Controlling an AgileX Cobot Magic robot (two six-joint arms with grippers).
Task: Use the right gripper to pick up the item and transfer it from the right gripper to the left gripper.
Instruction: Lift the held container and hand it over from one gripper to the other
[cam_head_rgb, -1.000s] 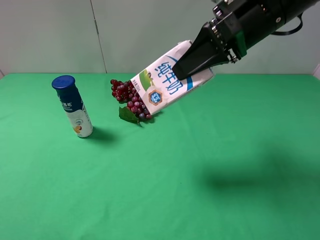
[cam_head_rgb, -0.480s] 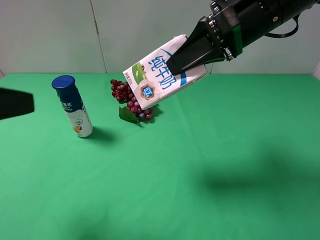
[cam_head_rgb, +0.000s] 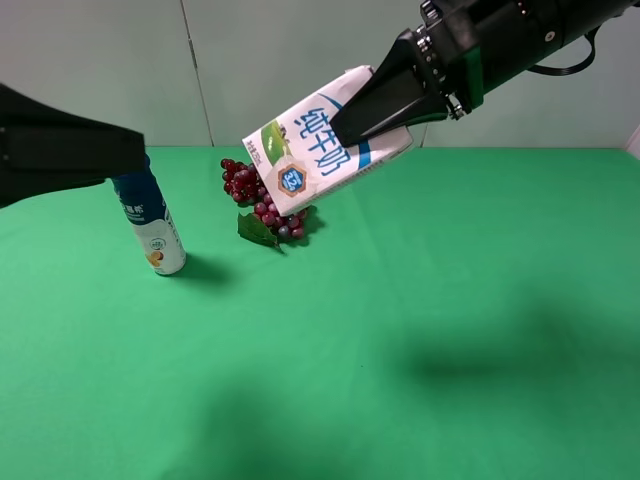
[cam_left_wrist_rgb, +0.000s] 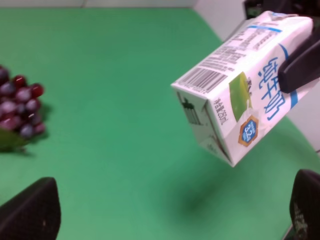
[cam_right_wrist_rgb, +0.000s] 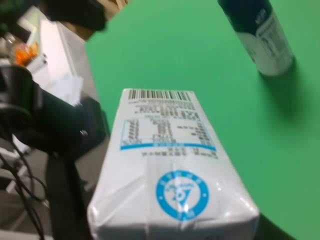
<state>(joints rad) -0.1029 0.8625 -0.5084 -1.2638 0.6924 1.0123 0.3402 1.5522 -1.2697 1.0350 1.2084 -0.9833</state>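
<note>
Left gripper (cam_head_rgb: 125, 152), fingers apart, has entered well left of the grapes (cam_head_rgb: 262, 200). Right gripper (cam_head_rgb: 360, 115), clamped on the milk carton (cam_head_rgb: 320, 145) above them, has lifted slightly; handover looks near.

The right gripper (cam_head_rgb: 345, 125) has flat, tapering black fingers (cam_head_rgb: 385, 95), with a green band (cam_head_rgb: 478, 82) and silver screws (cam_head_rgb: 458, 108) behind them. The left gripper (cam_left_wrist_rgb: 167, 215) has rounded black fingertips (cam_left_wrist_rgb: 31, 210).

White bottle (cam_head_rgb: 157, 235) and red grapes (cam_head_rgb: 258, 198) on a green tabletop (cam_head_rgb: 460, 290)
The bottle stands upright, apart from the grapes; a green leaf (cam_head_rgb: 254, 230) lies against the bunch's near side.
</note>
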